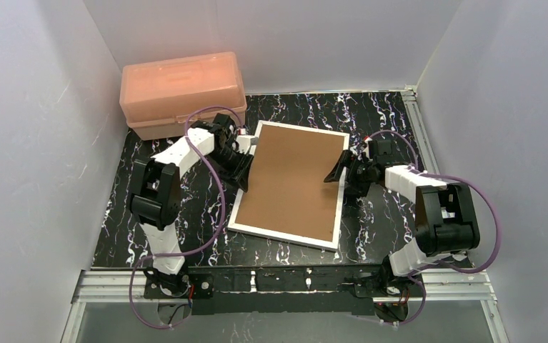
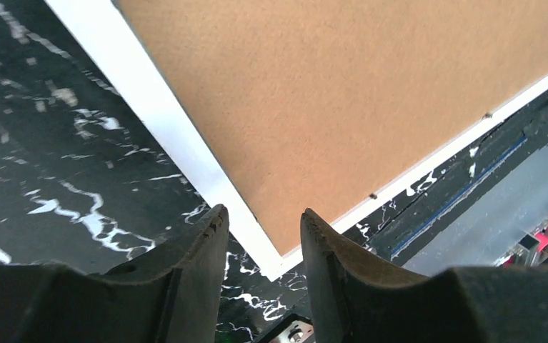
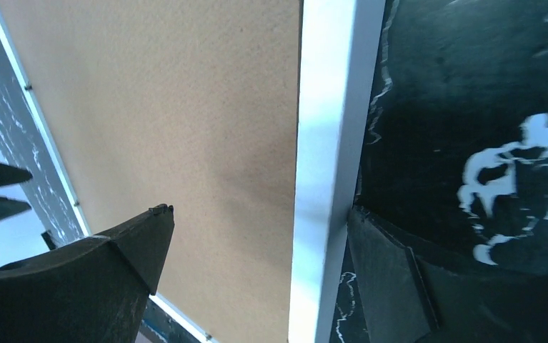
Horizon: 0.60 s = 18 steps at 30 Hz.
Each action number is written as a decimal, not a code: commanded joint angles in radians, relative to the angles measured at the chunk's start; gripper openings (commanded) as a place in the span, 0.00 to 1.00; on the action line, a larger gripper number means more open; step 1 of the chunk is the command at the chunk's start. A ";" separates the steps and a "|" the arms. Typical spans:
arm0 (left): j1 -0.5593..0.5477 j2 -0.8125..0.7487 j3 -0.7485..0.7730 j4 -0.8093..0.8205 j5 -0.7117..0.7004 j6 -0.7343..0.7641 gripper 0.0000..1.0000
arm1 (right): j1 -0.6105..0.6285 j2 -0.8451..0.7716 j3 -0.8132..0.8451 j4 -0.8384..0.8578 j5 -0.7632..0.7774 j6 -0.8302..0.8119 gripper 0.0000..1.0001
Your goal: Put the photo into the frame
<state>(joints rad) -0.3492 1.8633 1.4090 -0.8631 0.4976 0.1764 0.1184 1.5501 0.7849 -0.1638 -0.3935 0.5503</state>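
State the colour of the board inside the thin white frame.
Plain brown cardboard board; clearest in left wrist view.

- The frame (image 1: 283, 236) is white, a thin border around a plain matte brown backing board (image 1: 292, 182).
- The surface (image 1: 378, 229) under the frame is black with white marble-like veins and flecks.
- Behind the frame's far left corner, the box (image 1: 183, 93) is translucent salmon-pink.
- At the frame's left and right edges, the left tool (image 2: 260, 221) and right tool (image 3: 256, 214) are matte black.
- The left arm (image 1: 158, 193) and right arm (image 1: 439, 211) flanking the frame are white and black, with purple cables (image 1: 223, 202).
- The walls (image 1: 35, 143) around the frame are pale grey-white.
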 commanded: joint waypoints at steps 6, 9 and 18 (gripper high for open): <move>0.154 0.003 0.004 -0.033 0.029 0.037 0.40 | 0.017 -0.226 -0.035 -0.115 0.097 0.042 0.98; 0.164 -0.016 -0.030 -0.028 0.027 0.071 0.38 | 0.018 -0.369 -0.080 -0.160 0.113 0.083 0.97; 0.158 0.026 -0.077 0.033 0.003 0.064 0.31 | 0.023 -0.513 -0.243 -0.196 -0.044 0.186 0.88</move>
<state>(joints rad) -0.1829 1.8782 1.3582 -0.8402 0.4862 0.2291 0.1387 1.0588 0.6041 -0.3096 -0.3626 0.6811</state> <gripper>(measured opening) 0.318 0.892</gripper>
